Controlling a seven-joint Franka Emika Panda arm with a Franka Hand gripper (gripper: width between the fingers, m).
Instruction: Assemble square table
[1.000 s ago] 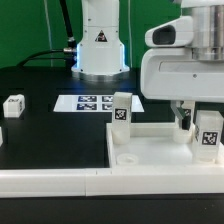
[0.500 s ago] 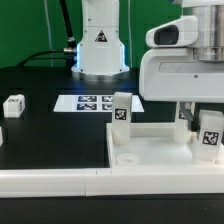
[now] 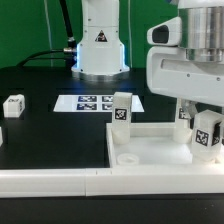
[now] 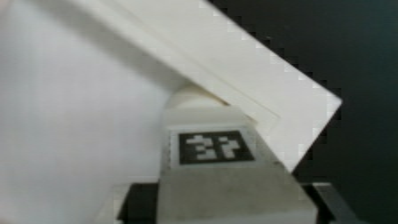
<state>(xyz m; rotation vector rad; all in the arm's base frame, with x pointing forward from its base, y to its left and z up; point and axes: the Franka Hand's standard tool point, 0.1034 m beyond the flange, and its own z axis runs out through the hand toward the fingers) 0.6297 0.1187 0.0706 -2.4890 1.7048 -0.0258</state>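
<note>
The square table's white slab [image 3: 150, 152] lies at the exterior view's right, with raised rims and a round socket [image 3: 128, 157]. One tagged leg block [image 3: 121, 110] stands upright at the slab's far corner. Another leg block [image 3: 13, 105] lies on the black table at the exterior view's left. My gripper [image 3: 203, 128] is shut on a third leg block [image 3: 208, 135] over the slab's right side. In the wrist view this leg block [image 4: 222, 165] fills the space between the dark fingers [image 4: 146, 203], its tag facing the camera, with the slab [image 4: 89, 100] beneath it.
The marker board [image 3: 92, 102] lies flat behind the slab, in front of the arm's white base [image 3: 100, 45]. A long white border wall [image 3: 50, 182] runs along the table's front edge.
The fingers have closed from wide open onto the leg block at the exterior view's right. The gripper body has turned almost in place, and the leg block now looks a little tilted.
</note>
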